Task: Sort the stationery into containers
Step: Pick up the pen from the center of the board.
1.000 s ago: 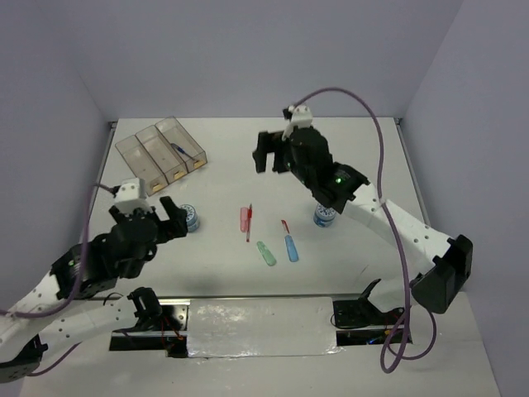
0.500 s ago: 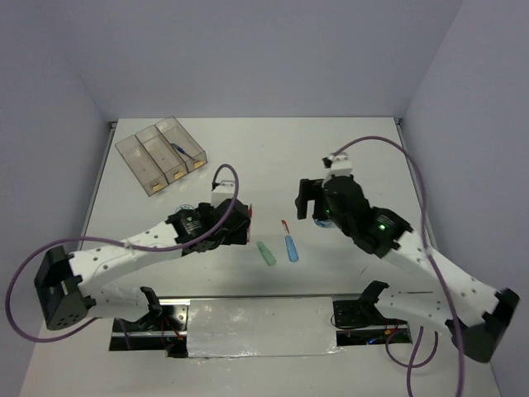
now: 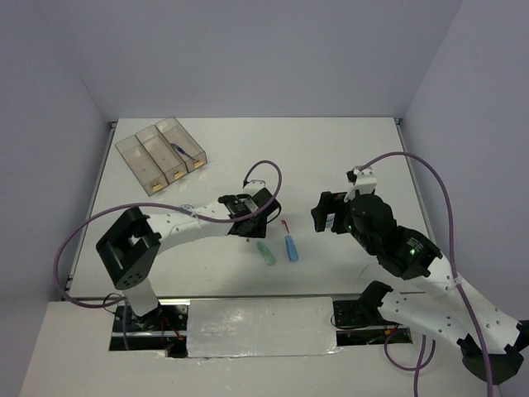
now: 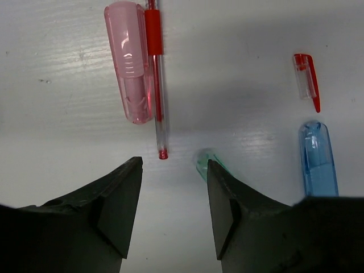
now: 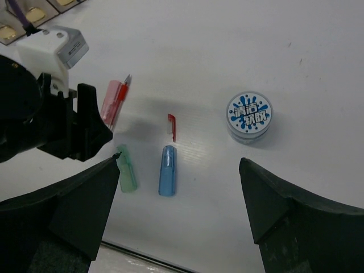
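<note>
My left gripper (image 4: pixel 173 165) hangs open just above the table with nothing between its fingers. Right ahead of it lie a pink bar (image 4: pixel 129 62) and a thin red pen (image 4: pixel 156 85), side by side. A green bar (image 4: pixel 206 161) pokes out at its right finger. A blue bar (image 4: pixel 317 159) and a small red cap (image 4: pixel 307 79) lie further right. My right gripper (image 5: pixel 179 165) is open wide, high over the blue bar (image 5: pixel 166 170), with a blue-white tub beyond. The clear containers (image 3: pixel 161 153) stand at the far left, a blue pen (image 3: pixel 183 150) in one.
In the top view the left arm (image 3: pixel 182 225) stretches low across the near left of the table. The right arm (image 3: pixel 397 248) hangs over the near right and hides the tub. The green bar (image 3: pixel 266 254) and blue bar (image 3: pixel 291 248) lie between the two grippers.
My left arm has swung right, from the near left to over the pink bar and red pen, its jaws narrowing. My right arm has drawn back toward the near side.
</note>
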{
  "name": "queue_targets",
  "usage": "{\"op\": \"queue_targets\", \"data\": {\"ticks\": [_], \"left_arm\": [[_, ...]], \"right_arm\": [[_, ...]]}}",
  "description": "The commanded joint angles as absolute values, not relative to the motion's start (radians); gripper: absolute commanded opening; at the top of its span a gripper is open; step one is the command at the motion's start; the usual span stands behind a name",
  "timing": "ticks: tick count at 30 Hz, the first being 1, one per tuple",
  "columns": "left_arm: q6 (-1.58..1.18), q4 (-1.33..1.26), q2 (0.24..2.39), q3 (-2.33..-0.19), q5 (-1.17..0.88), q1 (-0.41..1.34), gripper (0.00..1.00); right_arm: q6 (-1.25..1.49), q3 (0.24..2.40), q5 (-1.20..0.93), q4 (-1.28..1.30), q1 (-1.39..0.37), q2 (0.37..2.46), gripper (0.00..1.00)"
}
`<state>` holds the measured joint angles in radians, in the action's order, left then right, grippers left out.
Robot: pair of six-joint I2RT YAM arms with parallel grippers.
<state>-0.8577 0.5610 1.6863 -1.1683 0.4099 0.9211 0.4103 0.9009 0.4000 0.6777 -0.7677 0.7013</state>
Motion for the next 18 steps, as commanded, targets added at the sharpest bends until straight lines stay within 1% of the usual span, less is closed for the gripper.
{"op": "queue_targets", "data": {"ticks": [1,8,9,13,18], "left_arm": [[-0.833,0.563,1.727,-1.224,0.38,0.905,0.61],[-0.828,0.555,1.787,-1.235,0.341,0.882,0.59],[-0.828,0.558,1.792,-1.238,0.338,0.879,0.56],[-0.834,0.56,1.816,-1.239,0.327,0.874,0.53],[-0.847,0.554,1.841,-1.236,0.315,0.858,0.53]], "right_arm": [[0.396,0.873,0.385,0.669,-0.769,0.683,0.93],[0.391,0.842,0.367,0.635,-0.769,0.695,0.94],[0.391,0.838,0.367,0.632,-0.769,0.695,0.94],[0.39,0.819,0.364,0.615,-0.77,0.687,0.94],[0.388,0.804,0.353,0.607,-0.769,0.686,0.94]]}}
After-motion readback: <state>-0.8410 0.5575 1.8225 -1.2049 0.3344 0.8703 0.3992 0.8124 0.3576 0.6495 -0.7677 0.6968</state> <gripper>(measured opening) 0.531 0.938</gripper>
